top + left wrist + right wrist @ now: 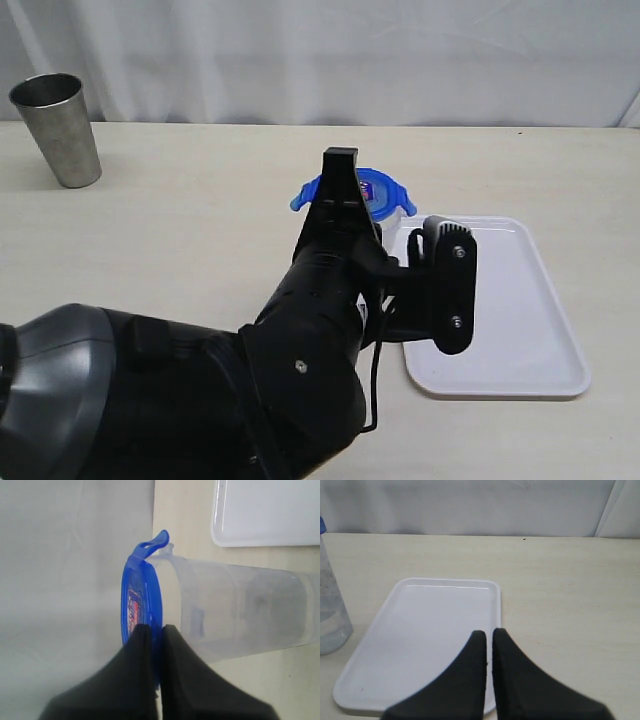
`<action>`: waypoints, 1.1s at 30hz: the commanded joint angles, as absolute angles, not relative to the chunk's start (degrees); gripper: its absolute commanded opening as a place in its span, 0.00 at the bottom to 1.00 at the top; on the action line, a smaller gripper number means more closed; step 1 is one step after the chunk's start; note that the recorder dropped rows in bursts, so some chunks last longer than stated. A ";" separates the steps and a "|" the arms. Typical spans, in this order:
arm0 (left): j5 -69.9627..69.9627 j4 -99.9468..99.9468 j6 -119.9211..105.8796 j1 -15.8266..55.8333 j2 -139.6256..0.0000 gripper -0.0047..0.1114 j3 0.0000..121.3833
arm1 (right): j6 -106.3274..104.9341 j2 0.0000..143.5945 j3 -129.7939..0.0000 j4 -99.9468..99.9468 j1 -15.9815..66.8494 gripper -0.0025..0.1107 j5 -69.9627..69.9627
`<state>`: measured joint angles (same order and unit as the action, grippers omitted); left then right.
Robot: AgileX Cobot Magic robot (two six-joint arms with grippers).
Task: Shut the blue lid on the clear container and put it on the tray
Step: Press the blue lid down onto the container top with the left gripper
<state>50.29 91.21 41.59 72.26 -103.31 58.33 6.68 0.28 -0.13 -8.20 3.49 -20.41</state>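
Note:
The blue lid (385,190) (145,595) sits on the mouth of the clear container (235,615), with its snap tabs flared outward. The container stands upright on the table just beside the tray (520,300) (270,515); in the exterior view my left arm hides most of it. My left gripper (340,160) (156,627) is shut at the lid's rim, with blue plastic showing between its fingers. My right gripper (489,631) is shut and empty, hanging in front of the near end of the tray (430,630). The container (330,610) stands off to that tray's side.
A grey steel cup (62,130) stands at the far left of the table. A white curtain backs the table. My left arm's black body fills the lower left of the exterior view.

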 commanded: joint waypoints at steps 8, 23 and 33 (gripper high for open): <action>47.83 91.83 42.41 72.60 -102.93 0.04 58.52 | 6.67 0.00 0.00 -8.16 3.44 0.06 -19.74; 51.07 88.65 41.78 72.60 -102.93 0.04 58.52 | 6.67 0.00 0.00 -8.16 3.44 0.06 -19.74; 47.42 89.23 41.78 72.60 -102.93 0.04 58.52 | 6.67 0.00 0.00 -8.16 3.44 0.06 -19.74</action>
<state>48.10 89.42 41.60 72.38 -103.31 58.33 6.68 0.28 -0.13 -8.20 3.49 -20.41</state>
